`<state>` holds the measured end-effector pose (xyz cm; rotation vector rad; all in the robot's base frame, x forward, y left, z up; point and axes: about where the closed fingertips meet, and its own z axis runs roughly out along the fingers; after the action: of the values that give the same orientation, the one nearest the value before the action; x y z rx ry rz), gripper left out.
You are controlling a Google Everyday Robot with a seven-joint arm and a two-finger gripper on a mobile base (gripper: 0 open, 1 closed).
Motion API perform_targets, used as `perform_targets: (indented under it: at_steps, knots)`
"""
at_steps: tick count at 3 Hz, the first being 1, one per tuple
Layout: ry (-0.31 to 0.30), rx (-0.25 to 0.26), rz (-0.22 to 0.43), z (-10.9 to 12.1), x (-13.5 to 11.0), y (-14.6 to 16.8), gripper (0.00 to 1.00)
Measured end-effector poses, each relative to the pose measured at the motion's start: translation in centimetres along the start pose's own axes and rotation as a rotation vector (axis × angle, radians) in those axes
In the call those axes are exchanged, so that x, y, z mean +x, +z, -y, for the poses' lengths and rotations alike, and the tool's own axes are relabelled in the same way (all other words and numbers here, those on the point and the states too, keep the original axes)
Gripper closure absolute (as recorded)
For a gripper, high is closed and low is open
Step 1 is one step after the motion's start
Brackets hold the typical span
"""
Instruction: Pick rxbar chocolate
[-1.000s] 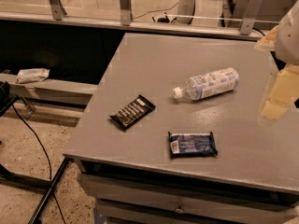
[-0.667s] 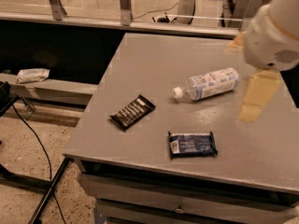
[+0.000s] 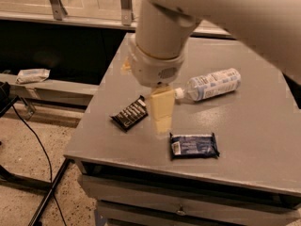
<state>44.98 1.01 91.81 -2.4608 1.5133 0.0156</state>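
The rxbar chocolate [image 3: 130,114], a small flat black wrapper with rows of white lettering, lies at an angle near the left edge of the grey table [image 3: 254,135]. My gripper [image 3: 162,112] hangs from the white arm above the table, just right of the bar and apart from it. Its cream fingers [image 3: 161,105] point down toward the table top.
A dark blue bar wrapper with a white patch [image 3: 194,145] lies near the table's front edge, right of the gripper. A clear plastic bottle [image 3: 212,84] lies on its side behind it. A black cable [image 3: 35,140] runs across the floor at left.
The arm has swung from the table's right edge to the left and now hangs over the middle, next to the black bar. The objects on the table have not moved.
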Motion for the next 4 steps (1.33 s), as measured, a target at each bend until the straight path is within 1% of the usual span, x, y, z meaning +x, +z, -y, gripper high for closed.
perform_targets:
  at_steps: [1, 2, 3, 4]
  knots:
    - [-0.032, 0.003, 0.005, 0.5, -1.4, 0.1, 0.0]
    - [-0.099, -0.058, 0.045, 1.6, -2.3, 1.5, 0.0]
    - [-0.182, -0.118, 0.057, 4.6, -3.3, 5.8, 0.0]
    - [-0.22, -0.137, 0.011, 6.3, -3.5, 8.6, 0.0]
